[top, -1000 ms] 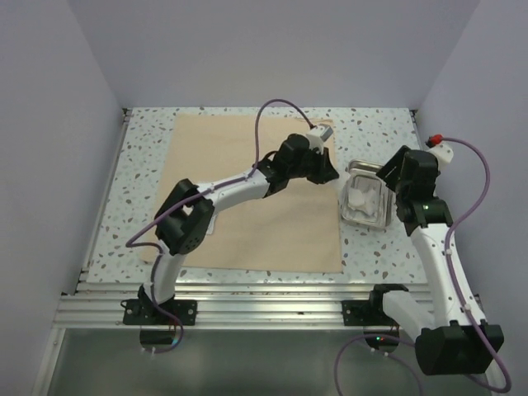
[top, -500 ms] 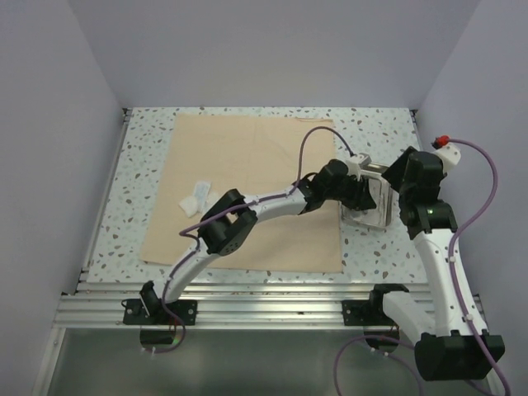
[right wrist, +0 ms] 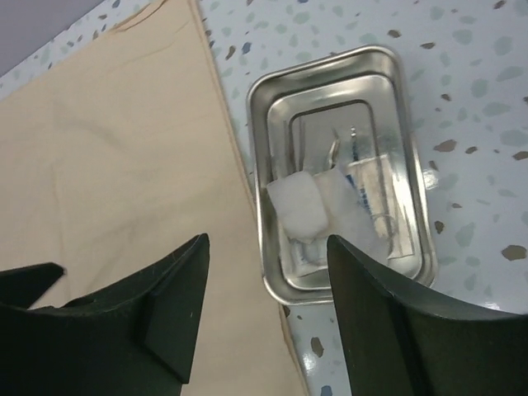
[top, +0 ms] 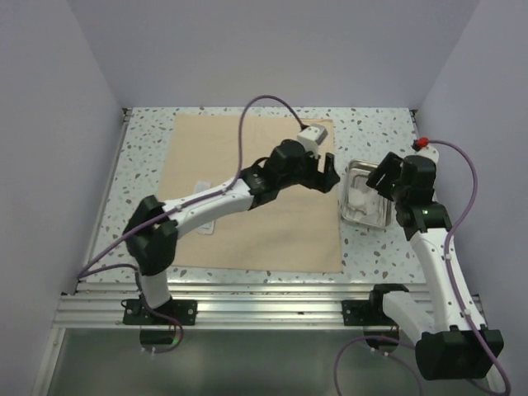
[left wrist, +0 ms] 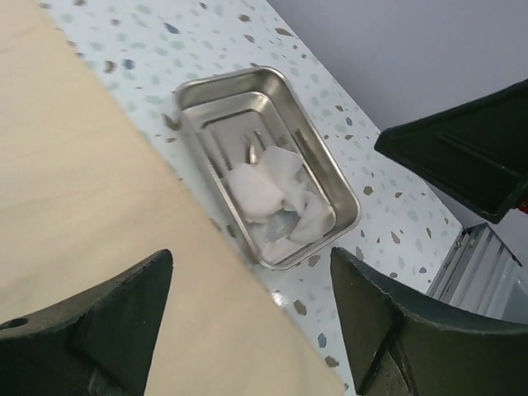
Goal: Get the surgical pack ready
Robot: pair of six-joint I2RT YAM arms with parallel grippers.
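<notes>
Beige cloth sheet [top: 214, 157] spread flat, centre-left of frame | left gripper [top: 327, 176] over its right edge, fingers apart, empty | right gripper [right wrist: 266, 247] parted, empty, above steel tray [right wrist: 326, 78] just right of cloth | white gauze packets [right wrist: 301, 206] and slim metal instruments [right wrist: 334, 153] in tray

The cloth sheet [top: 247, 239] lay flat on the table [top: 140, 165]. The tray [right wrist: 330, 70] stood just beside the sheet's right edge, with gauze packets [right wrist: 309, 206] lying over instruments [right wrist: 334, 148] inside it.

A robot lab cell: plain walls [top: 272, 49], speckled table [top: 144, 157], aluminium rails [top: 264, 293].
</notes>
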